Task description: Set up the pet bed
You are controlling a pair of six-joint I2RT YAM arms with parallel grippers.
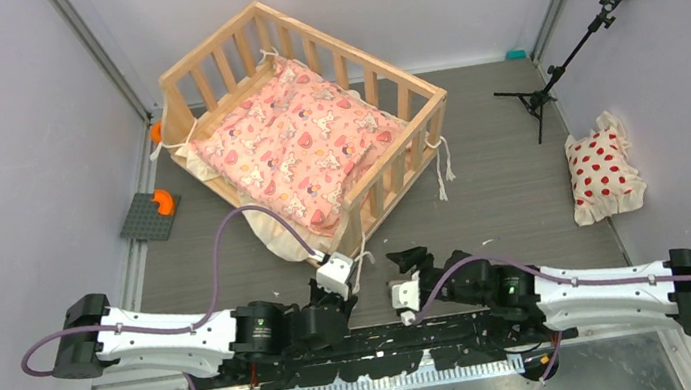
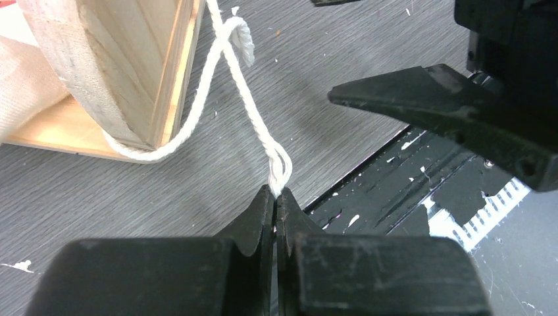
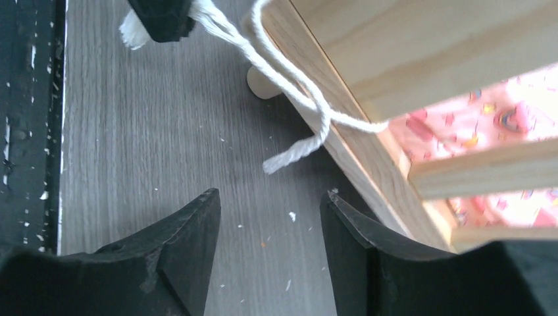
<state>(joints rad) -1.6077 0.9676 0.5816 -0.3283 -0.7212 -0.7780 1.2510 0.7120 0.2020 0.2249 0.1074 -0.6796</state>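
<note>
— Where do we stand?

— The bed (image 1: 350,50) sits at eleven o'clock on the worktop (image 1: 502,184), cushion (image 1: 305,145) inside, its near corner pointing at us at six o'clock. Our left fingers (image 2: 253,224) are pressed together on the white cord (image 2: 263,131) that runs round the corner post (image 2: 118,72). Our right fingers (image 3: 191,237) are apart and hold nothing. The cord's loose end (image 3: 289,155) lies just ahead of them.

— What can go wrong?

— We judge the crossing only half tied. If we pull too hard on the left, the cord slips free or drags the bed. If we slacken, the crossing falls open. The right fingers may knock the post or the round foot (image 3: 263,85) while reaching for the end, and our two sets of fingers are near each other.

— And room?

— There is bare worktop toward three o'clock, up to the dotted pillow (image 1: 603,171). At six o'clock the black base plate (image 2: 408,191) edges us in. At nine o'clock the wall (image 1: 3,149) is near the bed.
</note>
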